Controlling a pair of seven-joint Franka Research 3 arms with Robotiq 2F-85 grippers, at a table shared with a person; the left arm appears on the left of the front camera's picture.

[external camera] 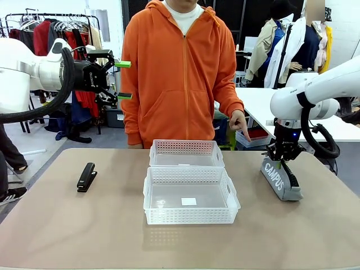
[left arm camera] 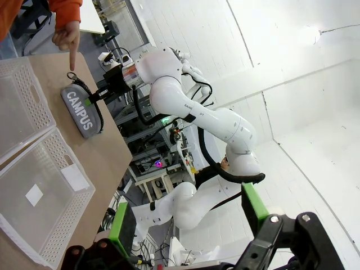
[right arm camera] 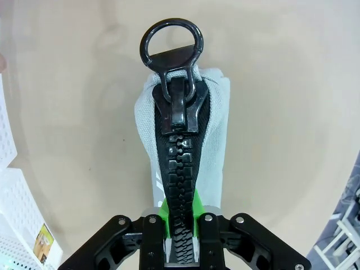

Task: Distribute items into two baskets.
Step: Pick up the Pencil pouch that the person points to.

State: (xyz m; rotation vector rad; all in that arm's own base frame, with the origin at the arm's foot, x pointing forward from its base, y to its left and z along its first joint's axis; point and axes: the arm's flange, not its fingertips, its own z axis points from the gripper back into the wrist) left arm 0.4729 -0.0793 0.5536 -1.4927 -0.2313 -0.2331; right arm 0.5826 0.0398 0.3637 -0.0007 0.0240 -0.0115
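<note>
right end effector (external camera: 284, 160) pinching zip ridge of grey CAMPUS pouch (external camera: 279, 183) from above, left end effector (external camera: 124, 80) spread

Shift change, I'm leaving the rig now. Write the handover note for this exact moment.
Left gripper: open, empty, raised at the robot's left.
Right gripper: shut on the zip ridge of the grey pouch, which rests on the table at the robot's right.
Stapler: on the table at the robot's left, untouched.
Far basket and near basket: mid-table, no items inside.
Person's hand points down near the pouch.
Done: pouch gripped. Left: pouch and stapler into baskets.
</note>
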